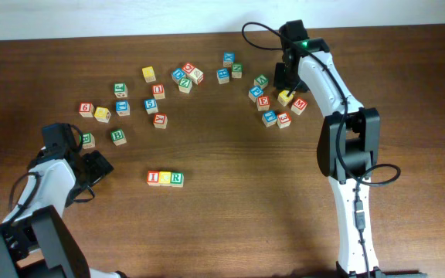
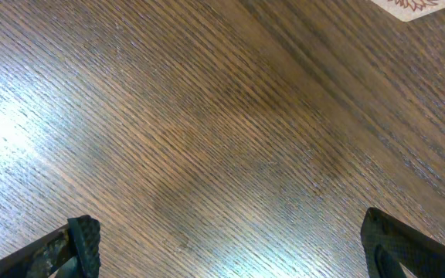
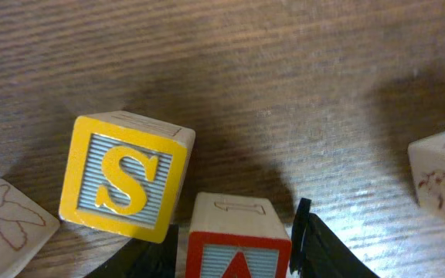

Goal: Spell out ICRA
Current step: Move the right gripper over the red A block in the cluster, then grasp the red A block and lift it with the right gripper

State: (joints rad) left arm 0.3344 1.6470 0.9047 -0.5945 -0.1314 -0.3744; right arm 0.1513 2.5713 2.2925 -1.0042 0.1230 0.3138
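Observation:
A row of three blocks, I [image 1: 154, 177], C [image 1: 165, 177] and R [image 1: 177, 177], lies at the table's front middle. My right gripper [image 3: 236, 232] is at the far right cluster, its fingers on both sides of a red A block [image 3: 238, 251] and against it. In the overhead view the right gripper [image 1: 286, 80] hides that block. A yellow S block [image 3: 126, 181] sits just left of it and is also hidden in the overhead view [image 1: 286, 98]. My left gripper [image 1: 97, 166] is open and empty over bare wood [image 2: 230, 154], left of the row.
Several loose letter blocks lie around the right gripper, such as a red one [image 1: 299, 106] and a blue one [image 1: 256, 93]. Another scatter lies at the back left, around a yellow block [image 1: 149, 74] and a green one [image 1: 117, 137].

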